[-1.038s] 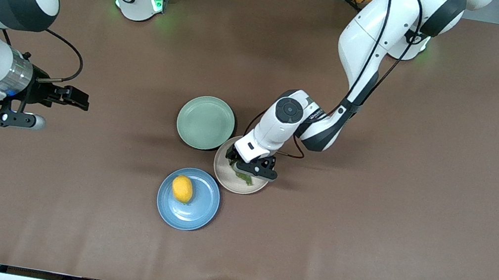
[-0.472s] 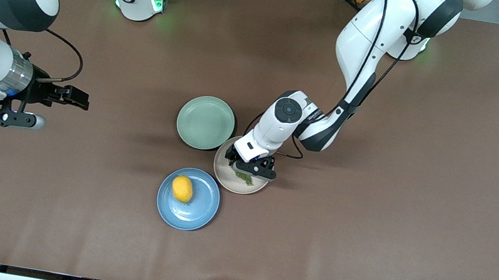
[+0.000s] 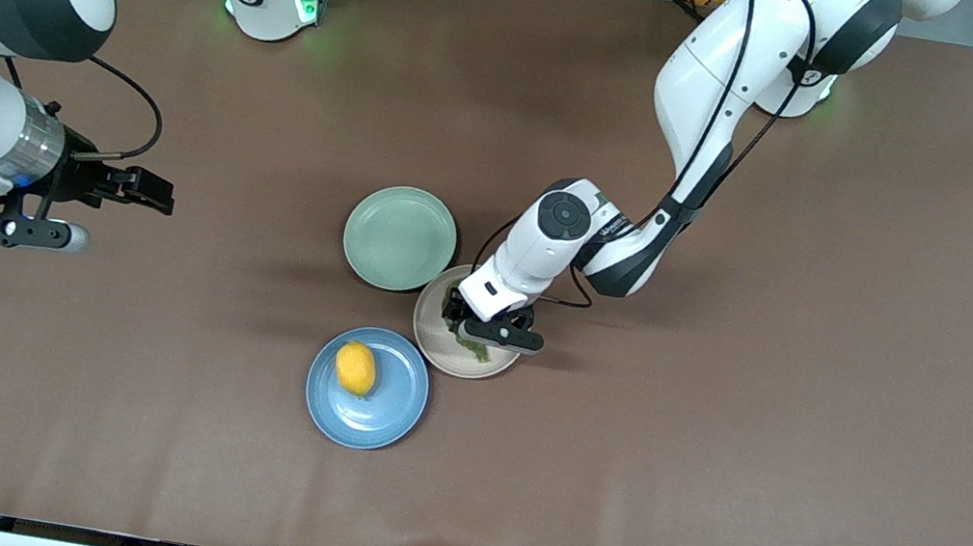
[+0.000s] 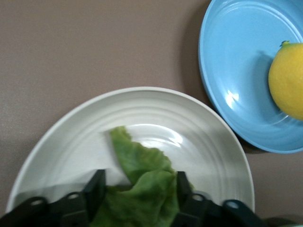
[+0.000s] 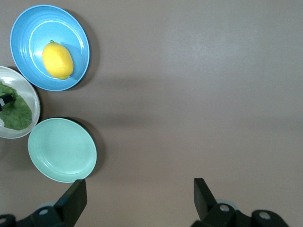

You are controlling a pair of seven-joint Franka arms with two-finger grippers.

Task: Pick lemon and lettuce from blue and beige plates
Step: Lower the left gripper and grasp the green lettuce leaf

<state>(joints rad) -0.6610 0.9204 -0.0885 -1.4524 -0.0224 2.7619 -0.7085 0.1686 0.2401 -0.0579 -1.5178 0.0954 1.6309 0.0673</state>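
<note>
The lettuce (image 3: 475,348) lies on the beige plate (image 3: 438,349). My left gripper (image 3: 489,333) is down on that plate and closing around the leaf's bunched end. In the left wrist view the leaf (image 4: 142,163) fills the gap between the fingers of the left gripper (image 4: 139,190) over the beige plate (image 4: 199,123). The lemon (image 3: 355,368) sits on the blue plate (image 3: 399,398), nearer the front camera and beside the beige plate. The lemon (image 4: 288,80) and blue plate (image 4: 232,71) also show there. My right gripper (image 3: 151,192) waits open and empty over bare table at the right arm's end.
A pale mint-green plate (image 3: 400,238) with nothing on it stands farther from the front camera, touching the beige plate's rim. The right wrist view shows the mint plate (image 5: 61,149), the blue plate (image 5: 28,28) with the lemon (image 5: 57,60), and the lettuce (image 5: 16,113).
My left gripper has shifted slightly on the beige plate, and the plate has slid a touch toward the right arm's end. The right arm has not moved.
</note>
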